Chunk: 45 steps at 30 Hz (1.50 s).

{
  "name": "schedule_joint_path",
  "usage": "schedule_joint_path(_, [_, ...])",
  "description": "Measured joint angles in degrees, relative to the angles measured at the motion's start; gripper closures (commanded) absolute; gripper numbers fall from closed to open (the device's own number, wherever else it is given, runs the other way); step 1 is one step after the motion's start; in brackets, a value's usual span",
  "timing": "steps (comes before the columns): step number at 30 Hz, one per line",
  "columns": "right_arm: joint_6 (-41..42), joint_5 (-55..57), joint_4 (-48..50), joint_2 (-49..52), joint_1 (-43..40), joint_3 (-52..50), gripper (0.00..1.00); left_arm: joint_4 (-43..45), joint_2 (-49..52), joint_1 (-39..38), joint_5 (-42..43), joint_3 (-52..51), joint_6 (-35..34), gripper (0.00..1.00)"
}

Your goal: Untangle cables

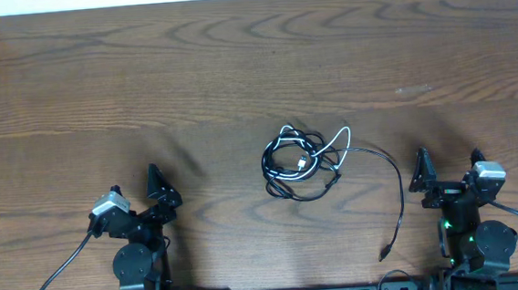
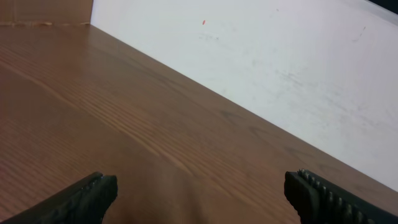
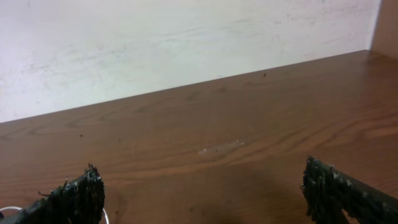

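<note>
The cables (image 1: 301, 164) lie in a tangled bundle at the middle of the table: black loops with a white cord (image 1: 334, 143) woven through. One black tail (image 1: 399, 190) curves right and down to a small plug (image 1: 384, 252) near the front edge. My left gripper (image 1: 138, 194) is open and empty at the front left, well apart from the bundle; in the left wrist view (image 2: 199, 194) only bare table lies between its fingers. My right gripper (image 1: 449, 170) is open and empty at the front right (image 3: 202, 193). A sliver of white cord (image 3: 7, 210) shows at the lower left of the right wrist view.
The wooden table (image 1: 235, 64) stretches far behind the bundle to a white wall (image 3: 155, 43). Thicker black cords (image 1: 58, 273) run from the grippers out to the sides.
</note>
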Motion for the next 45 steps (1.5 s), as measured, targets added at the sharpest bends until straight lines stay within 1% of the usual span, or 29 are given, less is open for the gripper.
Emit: schedule_joint_path(45, [0.0,0.0,0.0,0.0,0.0,0.0,0.01,0.0,0.0,0.0,0.0,0.0,0.0,0.06])
